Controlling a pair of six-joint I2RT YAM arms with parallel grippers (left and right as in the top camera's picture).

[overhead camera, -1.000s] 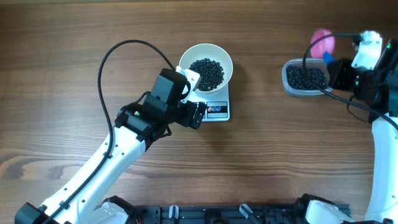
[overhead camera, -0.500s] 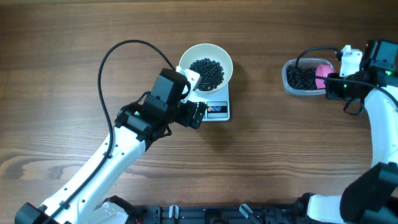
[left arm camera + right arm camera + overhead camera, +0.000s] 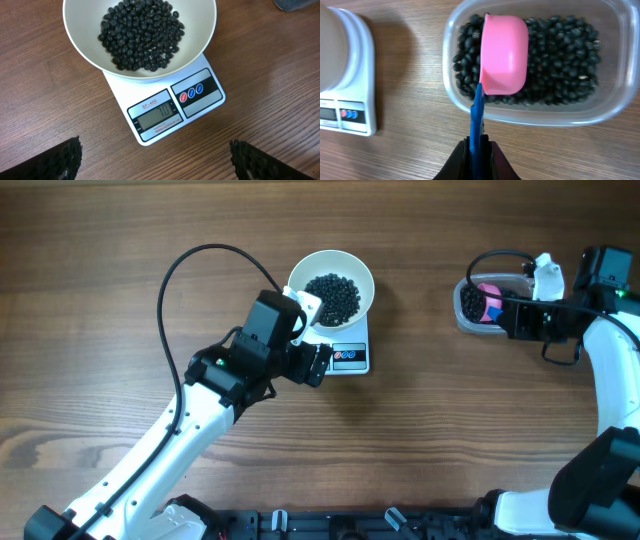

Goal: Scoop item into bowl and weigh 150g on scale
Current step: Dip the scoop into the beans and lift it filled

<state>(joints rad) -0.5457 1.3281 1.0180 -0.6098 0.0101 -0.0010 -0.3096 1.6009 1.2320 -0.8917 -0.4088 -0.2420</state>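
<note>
The white bowl (image 3: 296, 278) stands on the scale (image 3: 352, 357) and holds a heap of the black beans (image 3: 333, 296). In the left wrist view the bowl (image 3: 200, 42), its beans (image 3: 140, 32) and the scale's display (image 3: 159, 114) lie ahead of my open left gripper (image 3: 157, 165), which holds nothing. My right gripper (image 3: 476, 150) is shut on the blue handle of a pink scoop (image 3: 504, 52). The scoop's cup lies among more beans (image 3: 560, 45) in a clear tub (image 3: 620, 75), its rounded back facing the camera. Overhead, the scoop (image 3: 488, 300) is at the tub's middle.
The clear tub (image 3: 462, 318) sits on the wooden table at the far right. The left arm's black cable (image 3: 175, 270) loops over the table left of the bowl. The scale's right corner shows in the right wrist view (image 3: 355, 100).
My right gripper has swung the pink scoop from behind the tub's far right side leftward and down into the beans. The left arm, bowl and scale have not moved.
</note>
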